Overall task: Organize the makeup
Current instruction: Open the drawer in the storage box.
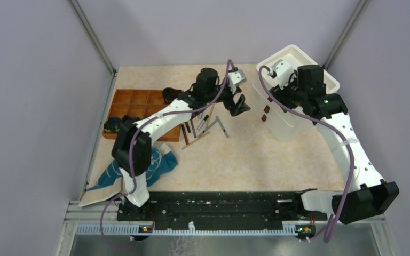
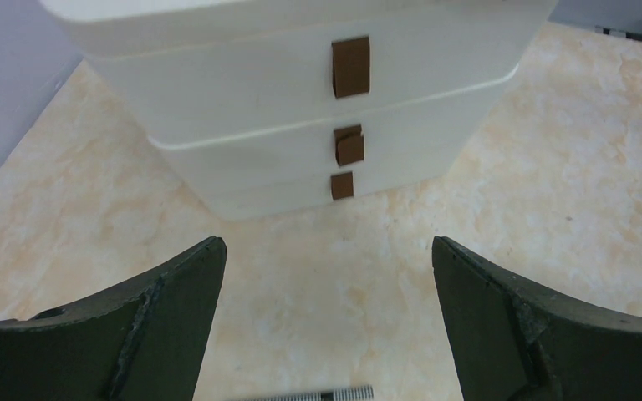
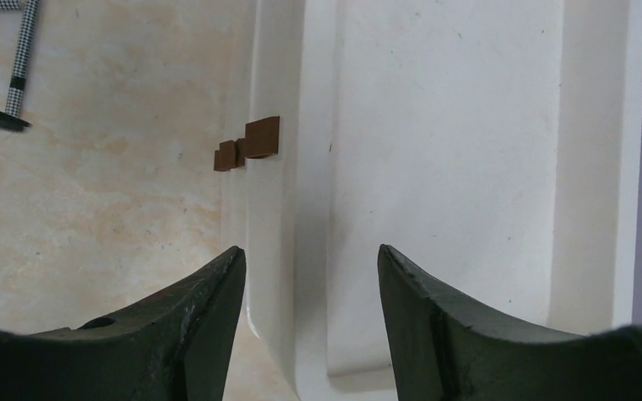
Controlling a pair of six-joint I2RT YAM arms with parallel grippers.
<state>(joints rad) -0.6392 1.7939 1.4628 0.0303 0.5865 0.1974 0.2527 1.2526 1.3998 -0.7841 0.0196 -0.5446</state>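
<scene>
A marbled beige tabletop [image 1: 256, 160] between lilac walls [image 1: 32, 80]; left pincer [image 2: 326, 244] spread wide, right pincer [image 3: 309, 251] apart at the white box [image 3: 435, 167].

Pencils [image 1: 208, 127] are scattered on the table [image 1: 245, 160] between a wooden tray [image 1: 139, 91] and a white box [image 1: 291, 125].
The left claw [image 1: 239, 105] is held beside the pencils, toward the box; the right claw [image 1: 278, 100] is placed at the box's left wall.
</scene>
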